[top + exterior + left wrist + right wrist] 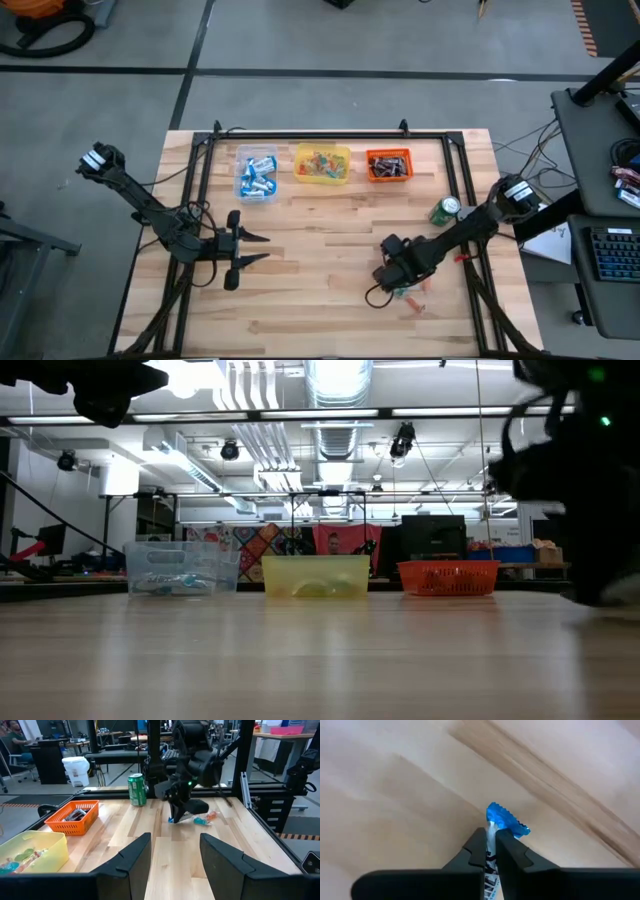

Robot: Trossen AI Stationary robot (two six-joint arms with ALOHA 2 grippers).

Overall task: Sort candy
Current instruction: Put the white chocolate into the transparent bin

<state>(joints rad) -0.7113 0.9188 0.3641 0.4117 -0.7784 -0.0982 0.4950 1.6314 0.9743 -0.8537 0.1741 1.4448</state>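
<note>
Candy sits sorted in three square tubs, clear [256, 176], yellow [322, 164] and orange [388, 165], along the plank table's [320, 280] far edge. Left pincer [175, 855] hangs apart. Right pincer [490, 851] is clamped on a blue-and-white crinkle-ended sweet [504, 819]; its print is unreadable.

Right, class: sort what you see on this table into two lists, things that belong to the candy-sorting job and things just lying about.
Part of the job:
- blue-and-white candy, pinched in the right gripper
- loose candies on the table
- clear tub, yellow tub, orange tub
- left gripper, waiting with fingers apart

Just lying about:
- green can
- cables beside the table
</note>
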